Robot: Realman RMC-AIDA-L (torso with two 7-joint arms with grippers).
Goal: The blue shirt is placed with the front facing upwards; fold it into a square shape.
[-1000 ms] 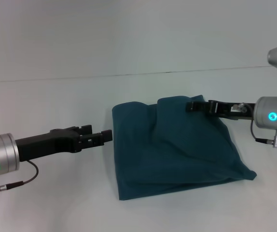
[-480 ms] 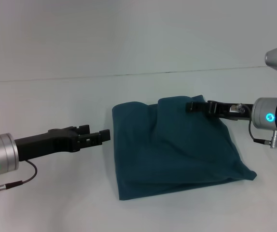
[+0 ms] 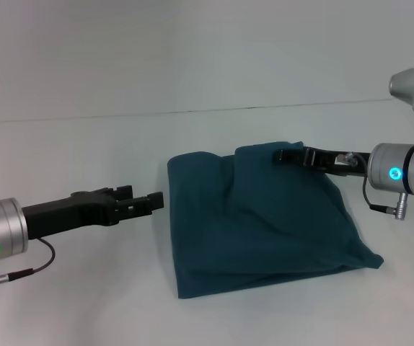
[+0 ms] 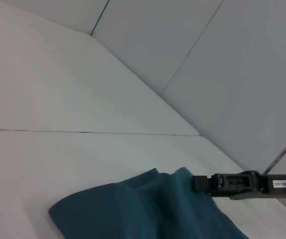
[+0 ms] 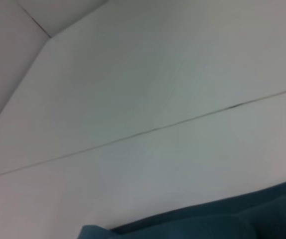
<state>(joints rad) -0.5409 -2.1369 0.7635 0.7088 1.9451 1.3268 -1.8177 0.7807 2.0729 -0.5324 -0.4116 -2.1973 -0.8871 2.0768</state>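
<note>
Fingers [image 3: 141, 205]: grip unclear both arms | blue shirt [image 3: 265, 216] folded | white table [image 3: 84, 151], pale wall [image 3: 192, 43]

One blue shirt [image 3: 261, 220] lies folded on one white bench [image 3: 84, 151]. Two pincers flank the shirt: the left pincer [image 3: 153, 200] just beside its edge, the right pincer [image 3: 285, 154] apparently over its far corner.

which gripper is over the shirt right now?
The right gripper: it reaches over the far right part of the folded blue shirt. The left gripper stops just off the shirt's left edge, above bare table.
</note>
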